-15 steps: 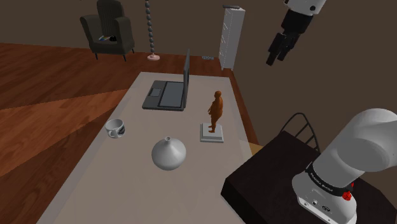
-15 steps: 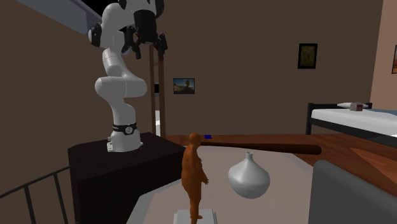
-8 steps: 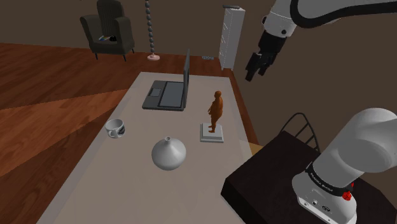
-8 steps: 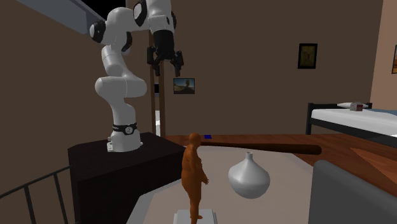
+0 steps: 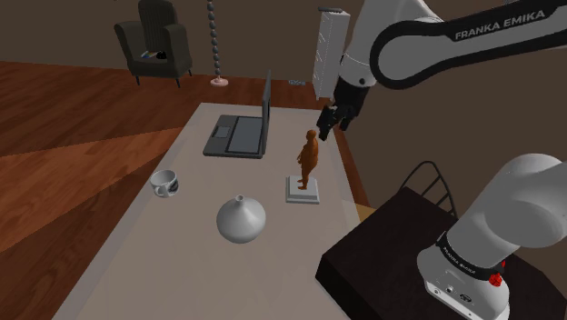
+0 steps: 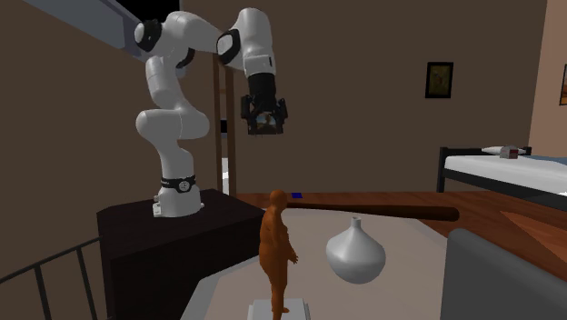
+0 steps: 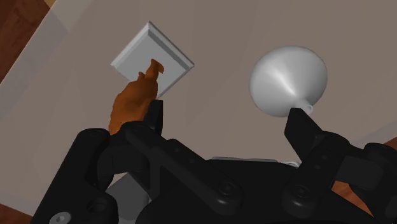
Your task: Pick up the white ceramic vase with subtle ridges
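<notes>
A white robot arm (image 5: 427,45) is holding its black hand (image 5: 323,127) spread open in the air, gripping nothing, just above the brown figurine (image 5: 310,159). The pale grey vase (image 5: 241,221) it is meant to lift is sitting upright on the table (image 5: 182,273), near the figurine's white plinth (image 5: 303,191) and well apart from the hand, with a cup (image 5: 165,183) off to one side and a laptop (image 5: 238,135) beyond.

The vase is looking smooth and rigid, likely slippery and quick to chip if knocked over. Its round belly appears too wide for the open hand, so the narrow neck seems the surer place to take hold.

No ridges are showing on its plain surface. From the wrist camera, the hand's own bulk is covering the figurine's upper part.
</notes>
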Tool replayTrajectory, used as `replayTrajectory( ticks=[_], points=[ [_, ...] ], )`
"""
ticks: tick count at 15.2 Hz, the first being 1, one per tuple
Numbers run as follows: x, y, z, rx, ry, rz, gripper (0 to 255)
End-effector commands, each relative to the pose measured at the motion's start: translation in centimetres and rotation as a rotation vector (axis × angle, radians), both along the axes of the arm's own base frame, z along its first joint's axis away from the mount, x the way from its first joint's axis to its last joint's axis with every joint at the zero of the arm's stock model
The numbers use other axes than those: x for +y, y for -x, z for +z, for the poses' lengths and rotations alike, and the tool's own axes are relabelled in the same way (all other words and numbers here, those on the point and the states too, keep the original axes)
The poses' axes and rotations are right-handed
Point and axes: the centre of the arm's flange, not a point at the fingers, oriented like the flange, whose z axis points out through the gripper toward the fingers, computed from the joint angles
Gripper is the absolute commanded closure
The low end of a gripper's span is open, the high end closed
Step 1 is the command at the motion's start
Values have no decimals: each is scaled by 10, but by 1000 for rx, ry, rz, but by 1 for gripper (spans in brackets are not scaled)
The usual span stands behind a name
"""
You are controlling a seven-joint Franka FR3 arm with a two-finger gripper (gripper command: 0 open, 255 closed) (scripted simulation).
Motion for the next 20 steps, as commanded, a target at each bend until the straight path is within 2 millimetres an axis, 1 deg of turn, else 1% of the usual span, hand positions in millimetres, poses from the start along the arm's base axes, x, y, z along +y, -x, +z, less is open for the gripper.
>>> replayTrajectory(
  ticks=[1,20],
  points=[
    [18,-12,-18,-6,1,-5,0],
    [183,-101,-187,-47,23,-47,0]
  ],
)
